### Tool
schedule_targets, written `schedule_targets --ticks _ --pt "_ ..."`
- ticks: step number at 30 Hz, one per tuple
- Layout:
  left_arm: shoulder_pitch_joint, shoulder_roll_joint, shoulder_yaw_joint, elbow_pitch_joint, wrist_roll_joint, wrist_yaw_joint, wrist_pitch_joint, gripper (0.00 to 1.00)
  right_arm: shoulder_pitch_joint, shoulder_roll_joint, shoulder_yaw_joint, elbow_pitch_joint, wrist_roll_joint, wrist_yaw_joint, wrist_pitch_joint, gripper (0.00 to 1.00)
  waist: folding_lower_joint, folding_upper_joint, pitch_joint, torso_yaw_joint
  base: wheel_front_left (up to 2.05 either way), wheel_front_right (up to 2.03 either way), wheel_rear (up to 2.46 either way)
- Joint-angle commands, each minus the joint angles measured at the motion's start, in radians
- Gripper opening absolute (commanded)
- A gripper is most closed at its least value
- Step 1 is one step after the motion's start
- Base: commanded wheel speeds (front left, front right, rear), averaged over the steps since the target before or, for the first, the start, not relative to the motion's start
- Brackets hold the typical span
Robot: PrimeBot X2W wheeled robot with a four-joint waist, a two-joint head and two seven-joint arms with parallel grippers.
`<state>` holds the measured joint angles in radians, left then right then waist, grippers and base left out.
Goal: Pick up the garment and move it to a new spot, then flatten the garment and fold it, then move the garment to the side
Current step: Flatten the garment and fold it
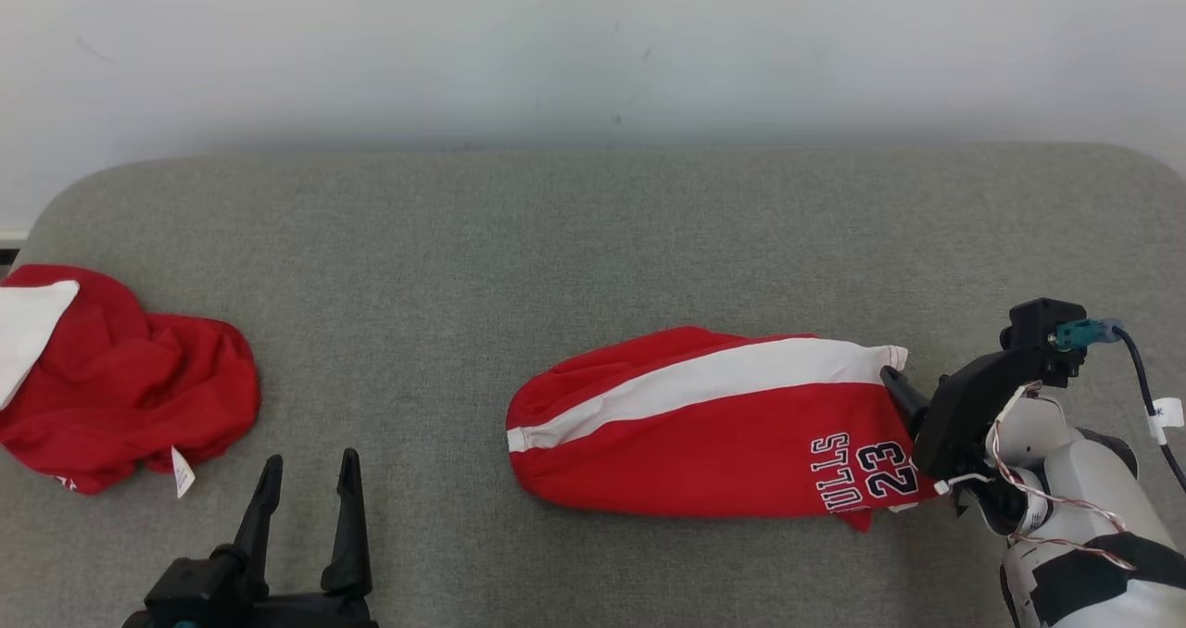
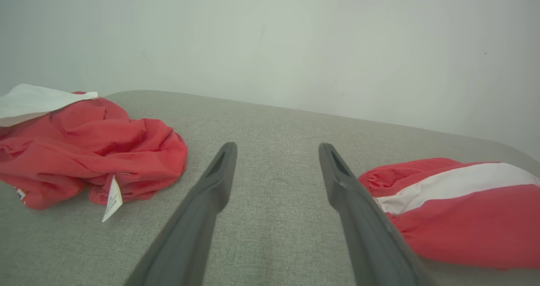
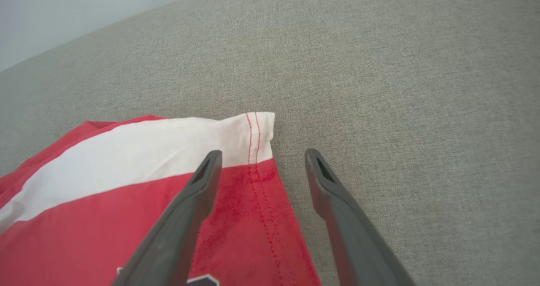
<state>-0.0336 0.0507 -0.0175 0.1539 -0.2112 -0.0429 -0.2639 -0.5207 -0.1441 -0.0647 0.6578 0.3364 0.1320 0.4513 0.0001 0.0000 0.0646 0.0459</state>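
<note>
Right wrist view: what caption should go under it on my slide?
Open right gripper straddling the hemmed edge of the jersey on the grey cushion.

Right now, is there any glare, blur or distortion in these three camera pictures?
Head view: soft even light, no glare, lettering on the jersey sharp. Left wrist view: hazier, reds paler, far edge of the grey cushion slanted. Right wrist view: hem stitching crisp, the right gripper soft toward the bottom edge.
</note>
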Motion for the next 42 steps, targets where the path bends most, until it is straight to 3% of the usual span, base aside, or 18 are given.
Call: schedule_targets --ticks 1,17,18,19,20,21,22,33,38,42 --pt "-0.018 0.000 0.000 -0.003 0.012 0.004 -0.001 1.00 -0.019 -0.004 -0.007 0.013 0.018 -0.003 0.012 1.00 -0.0001 0.0000 0.042 0.026 0.00 0.00 0.00" --pt "-0.052 0.000 -0.017 -0.011 0.019 0.007 -0.001 1.00 -0.081 -0.018 0.022 0.066 0.170 -0.003 0.055 1.00 -0.0001 0.0000 0.081 0.039 0.00 0.00 0.00" --pt "-0.052 0.000 -0.017 -0.011 0.021 0.007 -0.001 1.00 -0.082 -0.020 0.026 0.068 0.179 -0.002 0.056 0.79 -0.0001 0.0000 0.080 0.038 0.00 0.00 0.00" --pt "-0.051 0.000 -0.016 -0.011 0.020 0.008 -0.001 1.00 -0.083 -0.021 0.030 0.071 0.188 -0.003 0.057 0.69 -0.0001 0.0000 0.080 0.036 0.00 0.00 0.00" --pt "-0.047 0.000 -0.015 -0.011 0.018 0.007 -0.001 1.00 -0.085 -0.025 0.038 0.076 0.200 -0.003 0.057 0.46 -0.0001 0.0000 0.077 0.033 0.00 0.00 0.00" --pt "-0.045 0.000 -0.015 -0.011 0.018 0.006 -0.001 1.00 -0.085 -0.027 0.043 0.077 0.206 -0.003 0.059 0.31 -0.0001 0.0000 0.076 0.031 0.00 0.00 0.00" --pt "-0.041 0.000 -0.014 -0.011 0.019 0.006 -0.001 1.00 -0.084 -0.029 0.050 0.078 0.208 -0.003 0.059 0.00 -0.0001 0.0000 0.074 0.029 0.00 0.00 0.00" --pt "-0.014 0.000 -0.010 -0.002 0.014 0.009 -0.001 1.00 -0.016 -0.060 0.105 -0.042 0.254 -0.003 -0.057 0.00 -0.0001 0.0000 0.031 0.002 0.00 0.00 0.00" --pt "0.001 -0.001 -0.005 -0.006 0.015 0.013 -0.001 1.00 0.105 -0.066 0.098 -0.212 0.304 -0.003 -0.054 0.00 -0.0001 0.0000 0.012 -0.013 0.00 0.00 0.00" --pt "0.003 -0.001 -0.003 -0.009 0.010 0.015 -0.001 1.00 0.259 -0.057 0.061 -0.385 0.309 -0.003 0.008 0.00 -0.0001 0.0000 0.008 -0.023 0.00 0.00 0.00"
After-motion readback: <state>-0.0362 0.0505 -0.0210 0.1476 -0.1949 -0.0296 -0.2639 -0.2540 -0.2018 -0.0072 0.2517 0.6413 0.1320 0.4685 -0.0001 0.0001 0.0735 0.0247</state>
